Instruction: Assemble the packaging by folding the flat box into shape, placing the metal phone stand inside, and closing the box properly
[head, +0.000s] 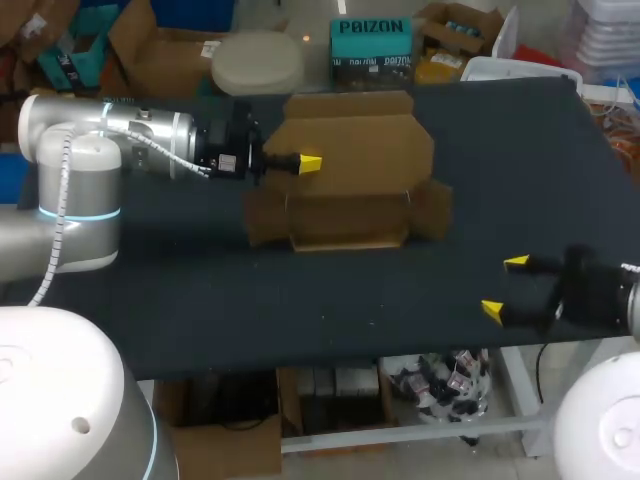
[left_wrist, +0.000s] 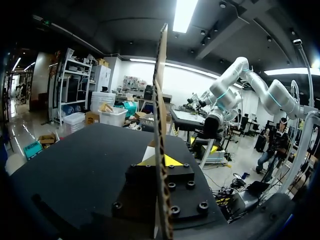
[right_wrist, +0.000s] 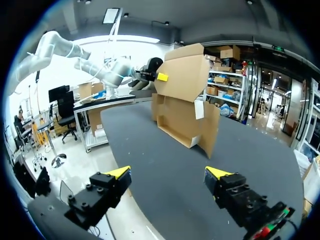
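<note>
A brown cardboard box (head: 350, 185), partly folded, stands at the back middle of the black table with its tall lid panel (head: 360, 135) raised and side flaps spread. My left gripper (head: 310, 163) is shut on the left edge of that raised panel. The left wrist view shows the panel (left_wrist: 161, 90) edge-on, pinched between the yellow tips of the left gripper (left_wrist: 160, 161). My right gripper (head: 504, 287) stands open near the table's front right corner, well short of the box (right_wrist: 185, 105), with nothing between its fingers (right_wrist: 120, 173). No phone stand shows in any view.
The dark tabletop (head: 180, 290) runs from the box to the front edge. The box's low tray part (head: 345, 225) and its side flaps (head: 432, 208) lie toward me.
</note>
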